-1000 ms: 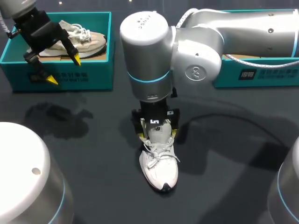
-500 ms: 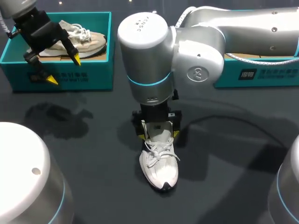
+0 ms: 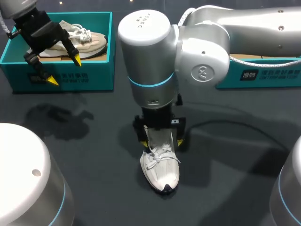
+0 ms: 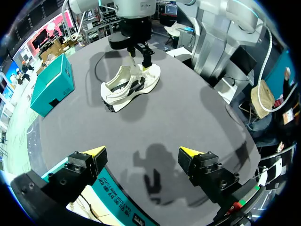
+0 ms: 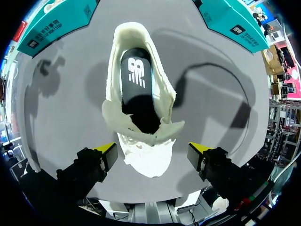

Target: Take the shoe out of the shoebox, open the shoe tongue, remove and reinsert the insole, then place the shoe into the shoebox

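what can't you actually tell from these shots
- Head view: the right arm covers the white shoe's heel and opening.
- Head view: that arm also hides most of the right box's inside.
- Left wrist view: the edge cuts off the left box; its contents are unclear.

White shoe [image 3: 160,167], white laces, cream lining; black insole [image 5: 137,80] w/ white logo. Teal shoebox [image 3: 94,70] w/ black print, beige shoe [image 3: 80,40] w/ tan sole. Dk grey table [image 3: 94,155]. Silver right arm [image 3: 202,42], blue ring. Black left gripper [image 3: 65,71] & right gripper [image 5: 152,150], yellow tips.
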{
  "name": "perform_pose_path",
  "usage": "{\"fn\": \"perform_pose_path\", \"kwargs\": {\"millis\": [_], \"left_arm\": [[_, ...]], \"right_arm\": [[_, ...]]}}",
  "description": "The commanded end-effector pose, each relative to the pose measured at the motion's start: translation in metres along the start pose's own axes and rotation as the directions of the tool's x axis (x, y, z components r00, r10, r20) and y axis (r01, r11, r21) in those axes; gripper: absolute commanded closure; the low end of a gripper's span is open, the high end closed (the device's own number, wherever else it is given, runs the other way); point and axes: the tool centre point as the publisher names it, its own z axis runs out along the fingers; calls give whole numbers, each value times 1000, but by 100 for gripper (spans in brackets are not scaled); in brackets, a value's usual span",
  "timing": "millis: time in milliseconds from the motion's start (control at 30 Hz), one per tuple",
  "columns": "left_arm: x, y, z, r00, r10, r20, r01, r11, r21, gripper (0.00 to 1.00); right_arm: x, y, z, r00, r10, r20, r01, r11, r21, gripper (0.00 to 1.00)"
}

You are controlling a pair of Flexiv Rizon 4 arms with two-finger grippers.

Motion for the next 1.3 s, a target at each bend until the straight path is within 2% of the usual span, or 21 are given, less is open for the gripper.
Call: {"fn": "perform_pose_path", "kwargs": {"millis": [33,333,467,600,867,1300], "left_arm": [[0,0,-1,1000,0,-2,0,1000,-2,0],[0,0,-1,1000,0,-2,0,1000,-2,0],[0,0,-1,1000,0,-2,0,1000,-2,0],[0,0,-1,1000,0,-2,0,1000,-2,0],[0,0,-1,1000,0,-2,0,1000,-2,0],[0,0,-1,1000,0,-2,0,1000,-2,0]], "right_arm": [[-1,-22,-5,998,59,-5,-59,998,-34,0],[-4,-46,-12,997,77,-21,-78,996,-35,0],[1,-44,-14,998,64,-25,-65,997,-38,52],[4,-40,-17,999,50,-20,-51,998,-45,63],[9,-29,-19,1000,24,-10,-25,998,-62,62],[8,33,4,996,-88,-30,85,993,-85,60]]}}
